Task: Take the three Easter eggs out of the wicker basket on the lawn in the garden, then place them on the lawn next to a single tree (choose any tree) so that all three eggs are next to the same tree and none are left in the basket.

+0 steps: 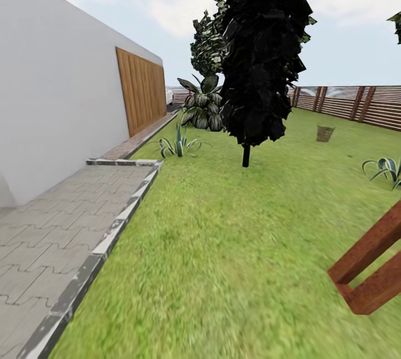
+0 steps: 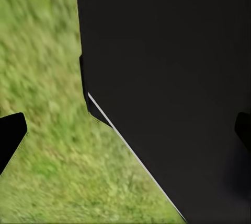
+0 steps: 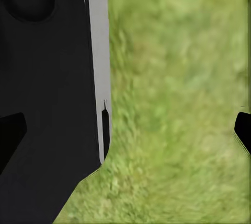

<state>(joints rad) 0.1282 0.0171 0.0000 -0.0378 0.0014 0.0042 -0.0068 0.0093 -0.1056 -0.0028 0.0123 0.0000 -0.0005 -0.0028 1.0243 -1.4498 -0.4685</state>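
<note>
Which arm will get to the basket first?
Likely the right, but barely. The basket sits far off on the lawn, right of the dark tree. Both end effectors hang over grass, empty, so the robot must drive closer first.

— What covers the ground here?
— The lawn [image 1: 234, 247], bright green and blurry, edged on one side by grey paving [image 1: 50, 236].
— What stands on the grass?
— A wicker basket [image 1: 324, 133] far off near the fence, a dark tree [image 1: 246, 155], two striped agaves [image 1: 178, 146] [image 1: 384, 168], and a wooden frame [image 1: 370, 270].
</note>
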